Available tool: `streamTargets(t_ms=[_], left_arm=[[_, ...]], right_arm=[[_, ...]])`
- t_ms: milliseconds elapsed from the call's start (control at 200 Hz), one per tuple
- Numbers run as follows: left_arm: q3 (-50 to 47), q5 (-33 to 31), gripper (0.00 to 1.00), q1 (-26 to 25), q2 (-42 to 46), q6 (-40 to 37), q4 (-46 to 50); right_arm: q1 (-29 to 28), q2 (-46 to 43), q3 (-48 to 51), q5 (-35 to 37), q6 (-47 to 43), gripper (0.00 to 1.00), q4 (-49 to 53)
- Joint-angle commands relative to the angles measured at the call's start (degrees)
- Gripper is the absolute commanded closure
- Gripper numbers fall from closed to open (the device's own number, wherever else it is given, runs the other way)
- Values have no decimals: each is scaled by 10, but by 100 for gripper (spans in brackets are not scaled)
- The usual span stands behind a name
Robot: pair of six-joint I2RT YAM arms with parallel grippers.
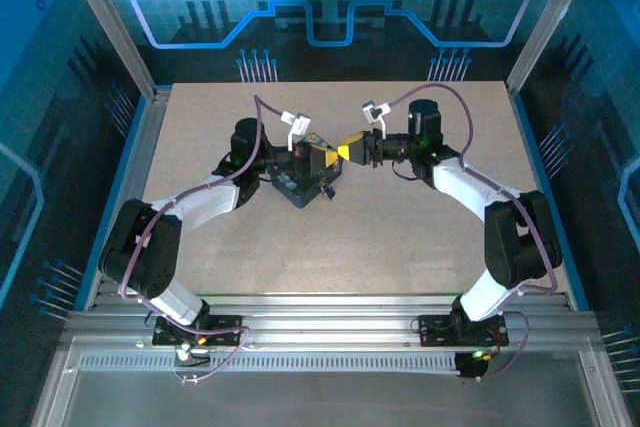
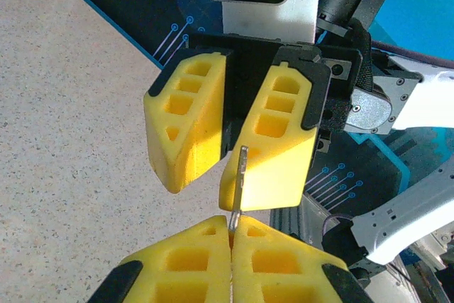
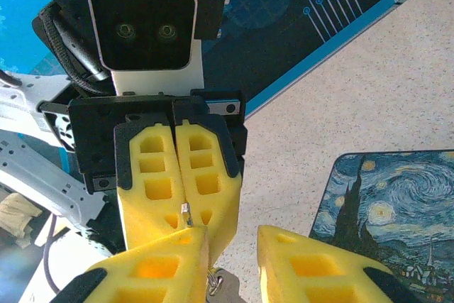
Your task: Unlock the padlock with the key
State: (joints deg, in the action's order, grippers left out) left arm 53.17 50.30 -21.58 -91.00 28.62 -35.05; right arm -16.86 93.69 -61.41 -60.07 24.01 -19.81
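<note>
1. Pinching the key by its hidden end, the left gripper has its jaws fully closed. The thin blade stands out past the fingertips, and I judge the grip is chosen to leave that blade free for a keyhole.
2. The key is held up off the table. Its blade points at the right gripper and lies across the face of one of that gripper's fingers, not in the gap between them.
3. The right gripper's jaws stand part open with a clear gap, and I see nothing clamped between them.
4. A silvery piece with a ring shows low between the right fingers in the right wrist view. I cannot tell whether it is the padlock or part of the key's ring.
5. The box lies on the table just below and beside the point where the grippers meet. The top view is too small to show whether a padlock sits on it.
6. The left arm and right arm reach inward from their bases, elbows out to the sides. Their forearms converge over the middle of the table.
7. The wrists face each other tip to tip, with the fingertips very near. To me this looks like lining up a hand-over or a regrip of the key.
</note>
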Motion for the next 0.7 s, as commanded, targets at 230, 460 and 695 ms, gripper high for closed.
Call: streamTargets(t_ms=[230, 460, 695], left_arm=[[-14, 9, 92, 1, 19, 10, -14], [-14, 13, 92, 1, 13, 22, -30], [-16, 13, 93, 1, 16, 19, -24]], right_arm=[[11, -17, 7, -30, 5, 74, -26], [1, -17, -9, -31, -11, 74, 0], [-13, -8, -27, -31, -14, 74, 6]])
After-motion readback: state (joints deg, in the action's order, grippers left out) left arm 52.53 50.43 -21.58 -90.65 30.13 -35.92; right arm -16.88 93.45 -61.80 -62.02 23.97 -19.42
